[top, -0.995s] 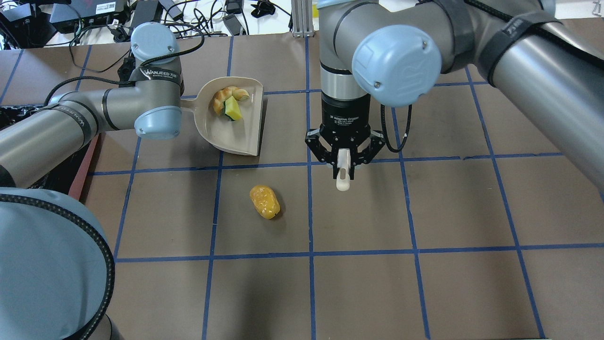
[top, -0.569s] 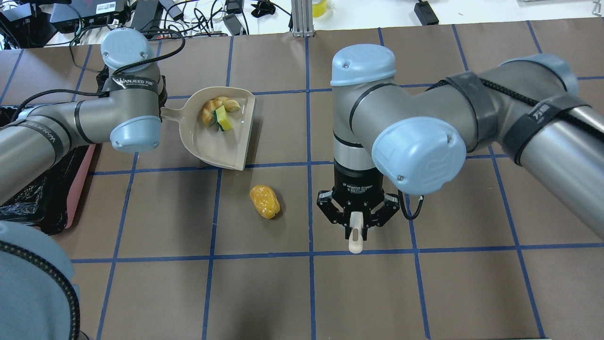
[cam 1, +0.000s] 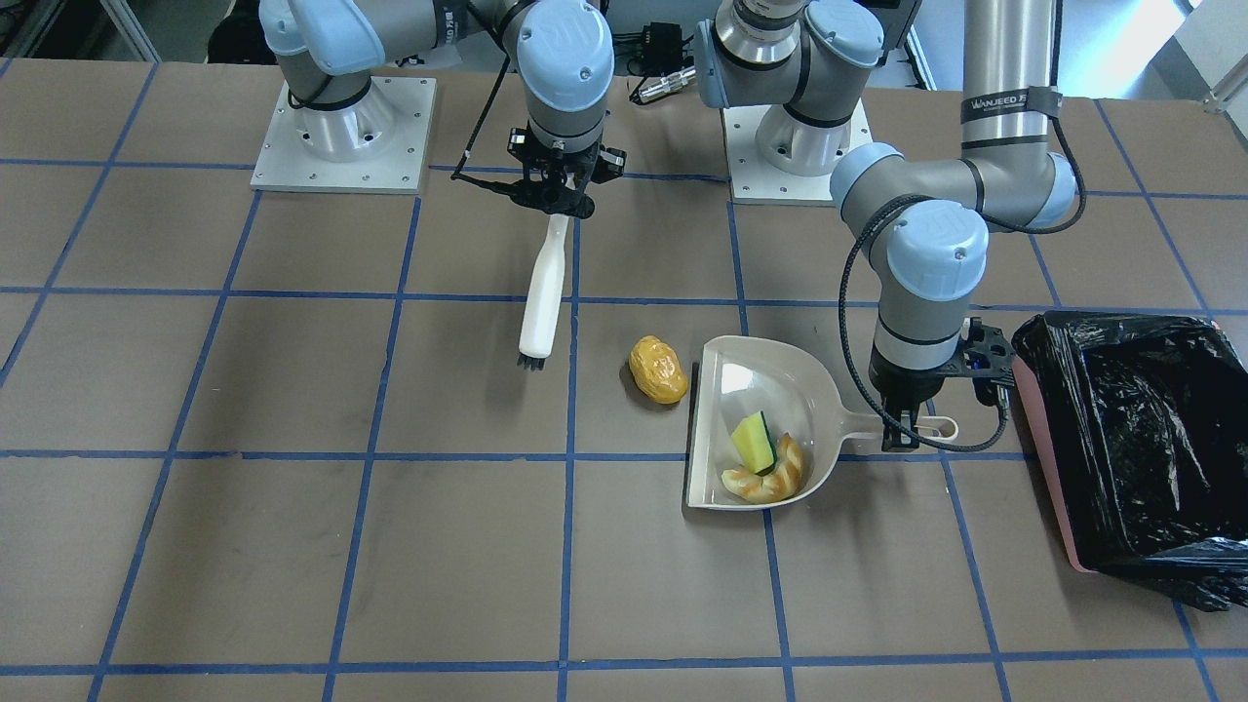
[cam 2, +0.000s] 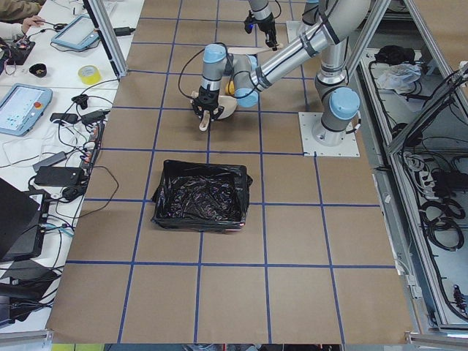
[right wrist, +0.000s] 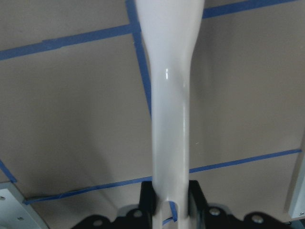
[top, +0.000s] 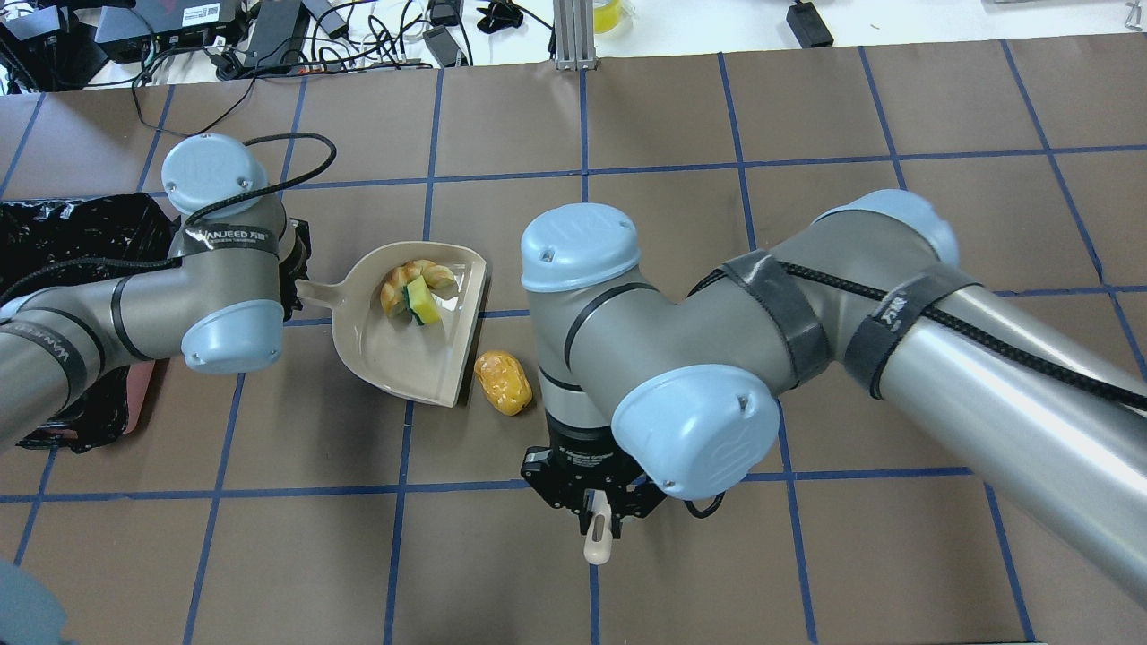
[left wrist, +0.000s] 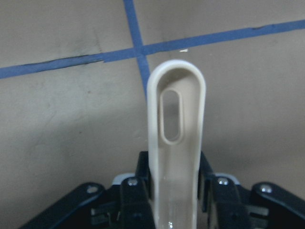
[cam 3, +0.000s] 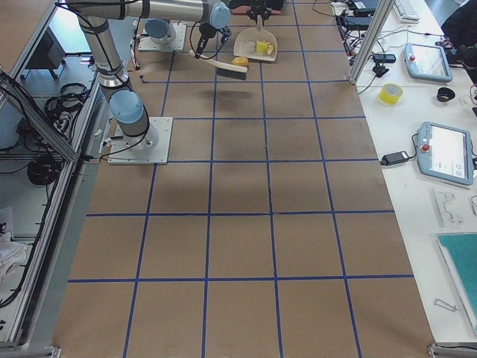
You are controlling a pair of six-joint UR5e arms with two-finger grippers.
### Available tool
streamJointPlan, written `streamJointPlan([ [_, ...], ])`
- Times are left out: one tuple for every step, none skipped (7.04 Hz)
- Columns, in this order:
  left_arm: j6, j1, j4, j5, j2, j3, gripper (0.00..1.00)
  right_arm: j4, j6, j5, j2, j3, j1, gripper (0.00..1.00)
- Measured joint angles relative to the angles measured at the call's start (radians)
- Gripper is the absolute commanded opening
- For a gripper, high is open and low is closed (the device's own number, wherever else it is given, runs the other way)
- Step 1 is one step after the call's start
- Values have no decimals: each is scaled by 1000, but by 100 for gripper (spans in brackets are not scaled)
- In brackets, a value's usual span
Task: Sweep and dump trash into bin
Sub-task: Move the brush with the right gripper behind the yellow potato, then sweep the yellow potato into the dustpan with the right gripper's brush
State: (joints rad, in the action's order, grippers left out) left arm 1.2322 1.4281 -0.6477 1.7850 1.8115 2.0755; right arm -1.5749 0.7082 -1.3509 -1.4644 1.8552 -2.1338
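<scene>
At the robot's left end of a brown table (cam 1: pixel 292 546) gridded with blue tape (cam 1: pixel 570 546), the bin (cam 1: pixel 1121 429), a pink container lined with crinkled black plastic, is seen standing open; the left arm (cam 1: pixel 926 253) is bent down just beside it; the left gripper (cam 1: pixel 902 434) is clamped on the looped handle (left wrist: pixel 175 119) of a beige dustpan (cam 1: pixel 741 385), the handle being pinched between both fingers in the wrist view; the pan is placed between the bin and the table's middle, its wide mouth turned away from the bin; the right gripper (cam 1: pixel 556 190) is closed around the top of a white brush (cam 1: pixel 543 283), which is held slanting downward, its dark bristles (cam 1: pixel 529 363) pointed away from the robot's base; in the right-side view the brush is shown raised, a shadow (cam 3: pixel 223 93) being cast on the table below it; the glossy amber lump (cam 1: pixel 658 370), one of three food-like pieces, is left on the table just outside the pan's mouth, so close that contact cannot be judged, and is set between the pan and the bristles, apart from the latter; the yellow wedge (cam 1: pixel 753 441) with its green side is carried inside the pan, near its middle; the pale crescent slice (cam 1: pixel 765 480) with its orange side is curled against the pan's back wall, touching the wedge.
</scene>
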Motion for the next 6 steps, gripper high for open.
streamJointPlan([
  [-1, 0, 5, 2, -31, 46, 0, -31, 28, 16, 20, 4, -30, 0],
  [5, 0, 13, 11, -58, 88, 0, -49, 42, 22, 31, 4, -45, 0],
  [31, 4, 27, 23, -81, 118, 0, -65, 53, 24, 35, 5, -51, 0],
  [72, 8, 41, 27, -90, 133, 0, -81, 65, 26, 42, 6, -54, 0],
  [123, 11, 51, 29, -90, 139, 0, -103, 80, 39, 55, 8, -55, 0],
  [170, 13, 65, 29, -83, 141, 0, -135, 102, 64, 73, 9, -55, 0],
])
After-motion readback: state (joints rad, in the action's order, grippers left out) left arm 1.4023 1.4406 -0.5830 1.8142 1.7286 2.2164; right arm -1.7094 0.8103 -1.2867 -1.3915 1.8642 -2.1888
